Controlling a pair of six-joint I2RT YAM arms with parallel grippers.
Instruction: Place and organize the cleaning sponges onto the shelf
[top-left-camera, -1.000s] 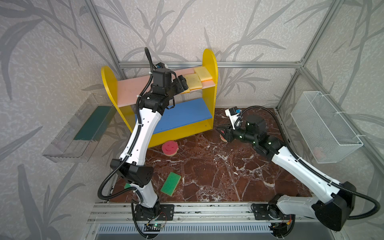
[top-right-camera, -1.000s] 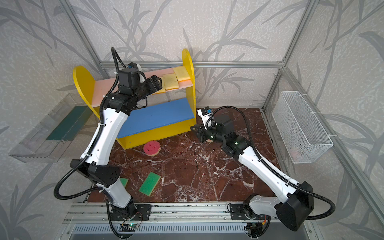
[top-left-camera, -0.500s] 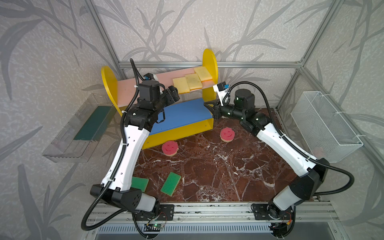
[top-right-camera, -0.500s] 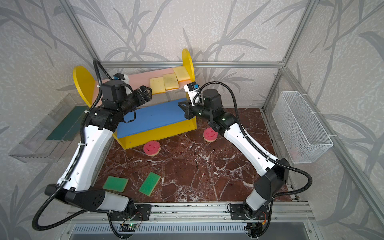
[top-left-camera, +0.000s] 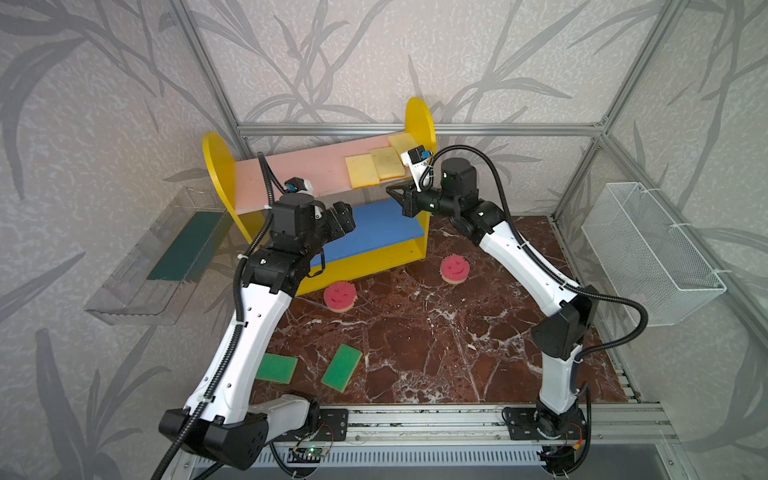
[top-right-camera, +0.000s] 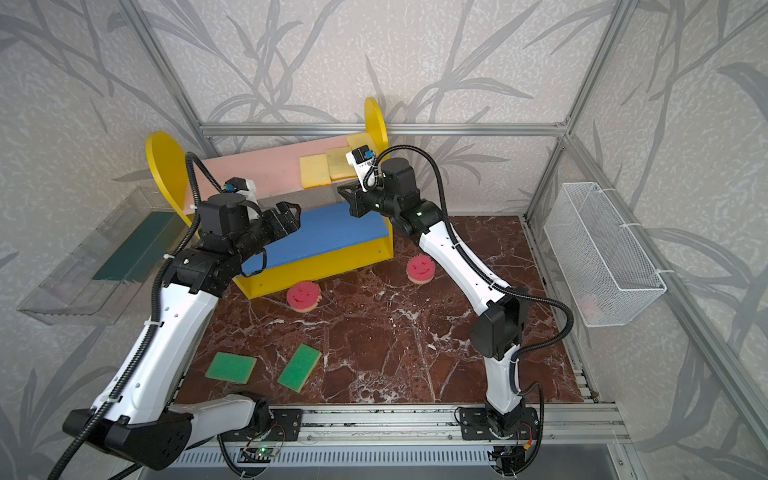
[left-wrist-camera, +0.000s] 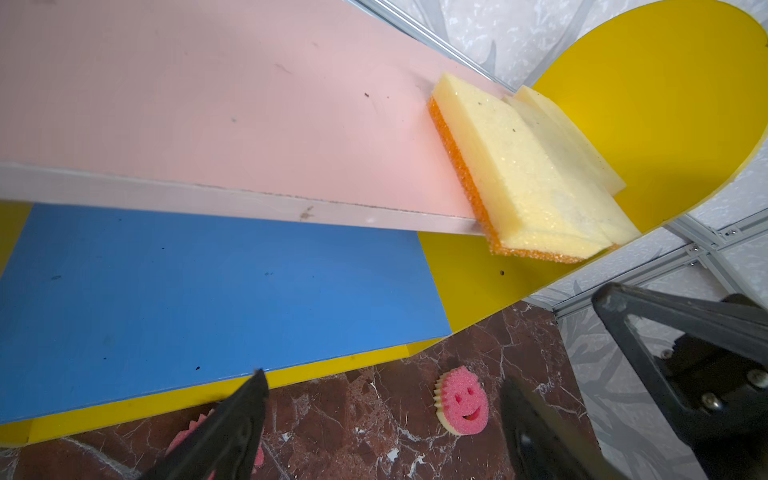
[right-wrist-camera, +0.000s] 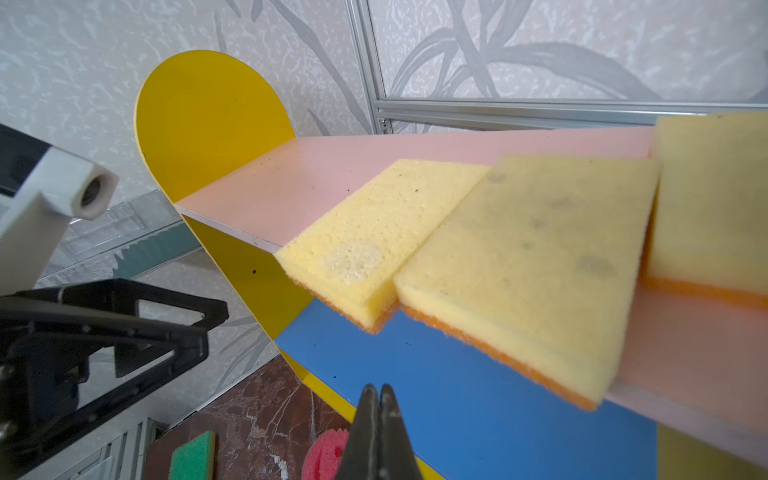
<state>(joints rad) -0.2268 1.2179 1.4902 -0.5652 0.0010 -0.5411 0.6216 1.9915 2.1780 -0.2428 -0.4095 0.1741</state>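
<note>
- Nearest the rail: two green-faced sponges (top-left-camera: 276, 368) (top-left-camera: 341, 368) lie flat on the desk (top-left-camera: 415, 332). They sit close but apart, green up, yellow foam beneath. I judge them light, soft and springy; a squeeze should dent them, not hurt them. Best hold is across the short width, a finger down each long edge.
- Mid-desk: two round pink smiley sponges, faces up, with scalloped rims. One (top-left-camera: 340, 296) lies just before the shelf (top-left-camera: 419, 124); the other (top-left-camera: 454, 269) is off the end below the right arm. Pinch across the rim and close well in, since the foam gives.
- Left hand (top-left-camera: 345, 216): gaping wide, nothing in it, in front of the blue board (top-left-camera: 382, 224).
- Right hand (top-left-camera: 390, 190): pinched fully closed, empty, tip near the front edge of the pink board (top-left-camera: 291, 178).
- Pink board, right end: three yellow sponges (top-left-camera: 362, 171), orange scouring face down. Two are lapped and jut over the front edge; the third sits back against the side panel. The rough face should hold, but the overhang might tip at a nudge.
- Desk: brown veined marble, hard and glossy; flat foam would likely skid under a glancing push.
- Beyond: a clear tray (top-left-camera: 158, 257) at the left wall, a wire basket (top-left-camera: 648, 249) at the right, and patterned wall panels (top-left-camera: 498, 62) in a metal frame.
</note>
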